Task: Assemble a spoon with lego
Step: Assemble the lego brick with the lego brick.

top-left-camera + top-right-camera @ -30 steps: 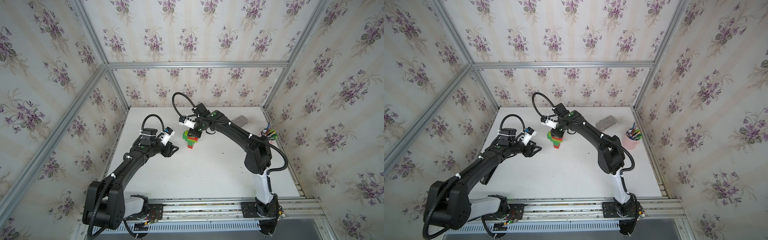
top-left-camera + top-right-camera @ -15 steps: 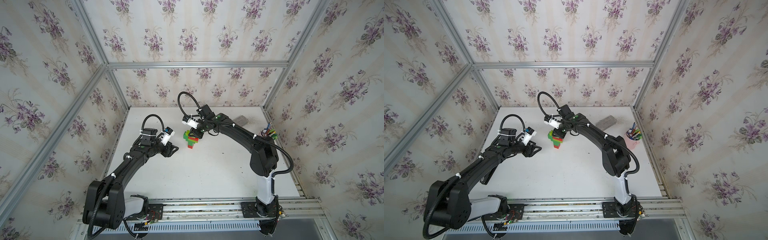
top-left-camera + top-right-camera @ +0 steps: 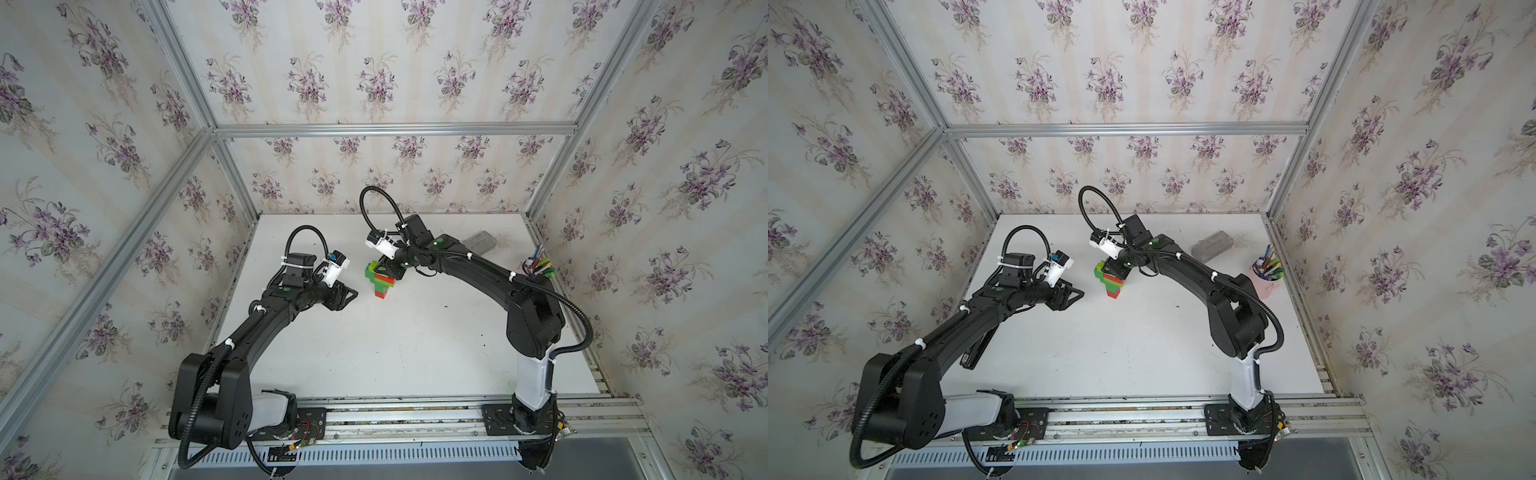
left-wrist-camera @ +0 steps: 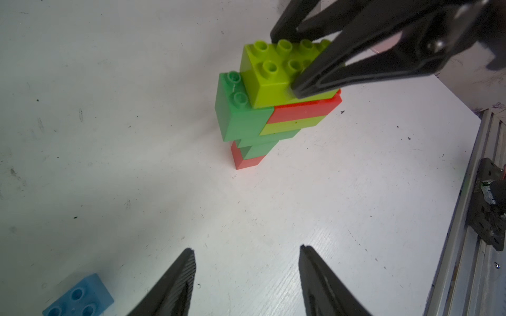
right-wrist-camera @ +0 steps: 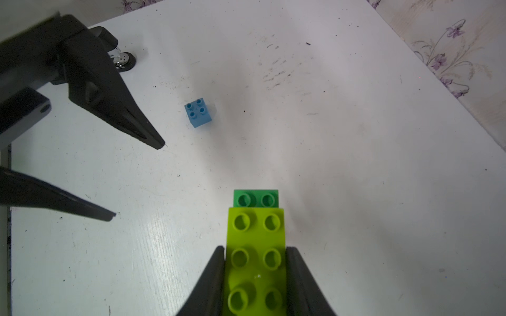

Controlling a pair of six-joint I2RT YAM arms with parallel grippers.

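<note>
Flowered wallpaper (image 3: 374,75) closes in a white table (image 3: 415,340), and near the middle of it the right gripper (image 5: 254,249) is clamped on the long sides of a lime brick (image 5: 256,238), fingers flat against the plastic with the studs showing between them. That brick sits at the very top of the spoon (image 4: 246,123), which is held upright above the table with the red brick (image 4: 247,161) at its handle end lowest rather than lying flat. My reading is that it is held upright so each piece can be pushed straight down onto the studs below, and that the side grip serves both to hold up and to steady a tall, narrow stack. Just under the lime brick a dark green brick (image 4: 238,115) sticks out past it, two of its studs bare. The left gripper (image 4: 246,249) holds nothing: its jaws stand partly apart, well above the table, pointed at the spoon from near by without touching it. The one loose piece, a blue brick (image 5: 198,112), lies studs up on the table close beside the left gripper and well apart from the spoon, so the left side looks the natural one to fetch it. In a top view a grey block (image 3: 1210,246) and a pink cup (image 3: 1264,278) of pens sit far off by the wall.
</note>
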